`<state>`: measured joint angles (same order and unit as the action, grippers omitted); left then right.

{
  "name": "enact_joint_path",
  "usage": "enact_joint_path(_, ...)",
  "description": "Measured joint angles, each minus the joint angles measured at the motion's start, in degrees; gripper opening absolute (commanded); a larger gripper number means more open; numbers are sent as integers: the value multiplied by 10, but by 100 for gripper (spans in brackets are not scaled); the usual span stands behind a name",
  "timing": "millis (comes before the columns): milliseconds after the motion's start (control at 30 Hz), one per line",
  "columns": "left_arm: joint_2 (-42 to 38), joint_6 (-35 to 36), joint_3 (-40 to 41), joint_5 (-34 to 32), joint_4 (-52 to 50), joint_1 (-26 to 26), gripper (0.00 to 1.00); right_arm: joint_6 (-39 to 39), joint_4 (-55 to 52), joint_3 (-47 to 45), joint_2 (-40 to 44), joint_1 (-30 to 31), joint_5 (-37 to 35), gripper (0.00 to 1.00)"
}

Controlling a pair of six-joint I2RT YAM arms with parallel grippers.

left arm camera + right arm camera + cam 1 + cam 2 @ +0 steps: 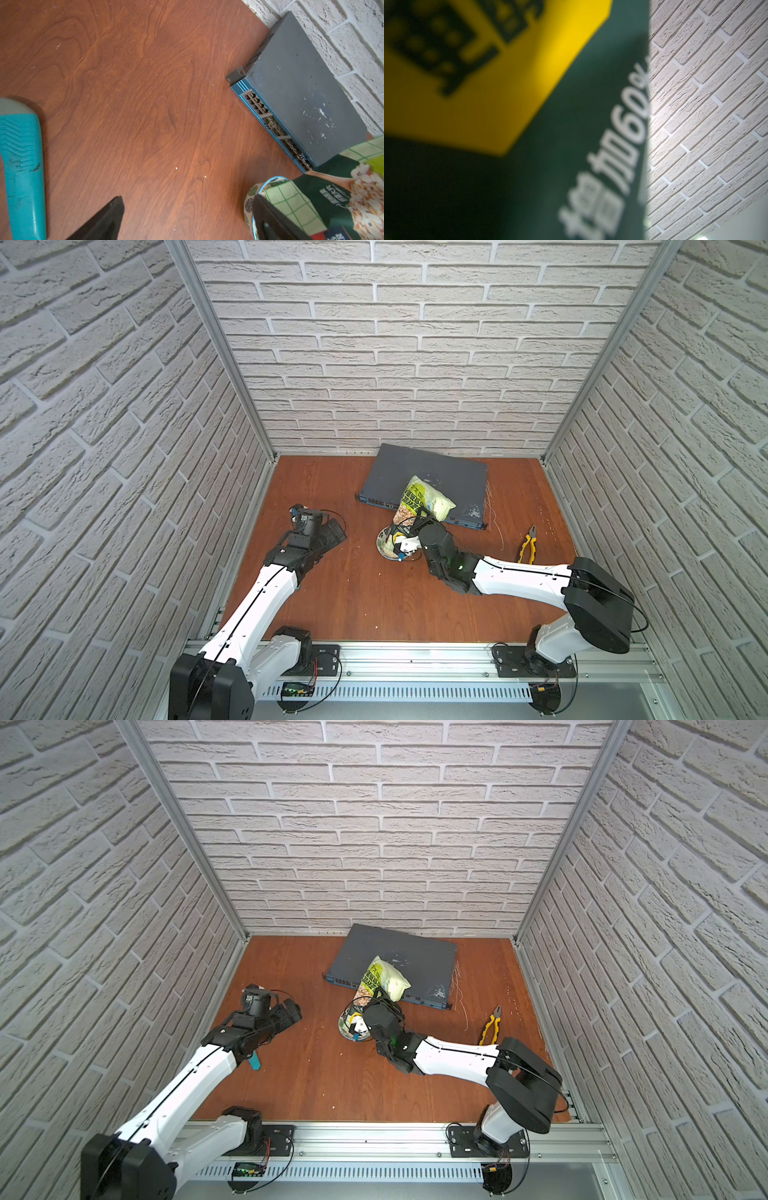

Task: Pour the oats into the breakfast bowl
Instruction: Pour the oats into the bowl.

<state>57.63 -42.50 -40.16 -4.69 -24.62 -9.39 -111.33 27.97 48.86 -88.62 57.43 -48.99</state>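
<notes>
Green plastic pouch (pixel 428 499) tilted over round bowl (pixel 381 545) | right jaws seemingly gripping

**Enclosure around the bench.** The bench (pixel 374 605) has a reddish-brown wood-grain top with pale scuffs and specks. Behind it rises a back wall (pixel 415 344) of white faux brick, and a left wall (pixel 104 406) and right wall (pixel 685 406) of the same brick flank it. An aluminium post (pixel 222 348) stands at each far corner of the bench. Along its near edge runs an aluminium rail (pixel 415 655), with a white slotted duct (pixel 415 693) farther out. Light is soft and even — one bright patch glints on the rail.
</notes>
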Motion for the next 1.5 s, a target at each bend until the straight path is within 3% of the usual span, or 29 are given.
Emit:
enact_joint_path(400,1,0,0,0,-3,0,98,82,-74,0,38,-32,-14,4)
enact_joint_path(633,5,0,-1,0,-7,0,98,214,-182,1,82,-58,-5,4)
enact_joint_path(900,8,0,-7,1,-12,0,98,416,-340,28,114,-103,54,4)
enact_joint_path(1200,11,0,-19,1,-15,0,98,610,-487,62,125,-163,162,4)
enact_joint_path(1500,8,10,-21,4,-15,1,98,823,-585,86,189,-288,413,3)
